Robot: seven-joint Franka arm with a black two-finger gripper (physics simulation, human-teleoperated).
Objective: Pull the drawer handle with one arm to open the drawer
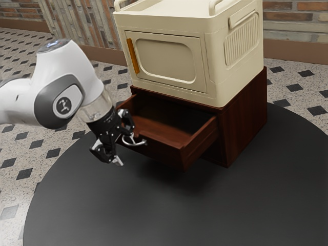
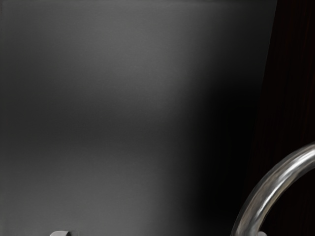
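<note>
The gripper point(image 1: 124, 150) gapes, apparently at the handle point(image 1: 135, 144), the drawer point(image 1: 165, 153) jutting open, its edge above the table point(image 1: 154, 215).

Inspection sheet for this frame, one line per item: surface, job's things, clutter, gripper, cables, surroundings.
Surface: round, dark tabletop, wooden drawer unit standing on it.
Job's things: drawer partly pulled out, its inside in view; curved metal handle on its front.
Clutter: nothing seen loose; a cream cabinet, its door closed, sits atop the drawer unit.
Gripper: black gripper open, fingers spread, one at the handle, the other away from it; contact cannot be confirmed.
Cables: nothing seen.
Surroundings: speckled floor with dark diamonds; brick wall behind.
</note>
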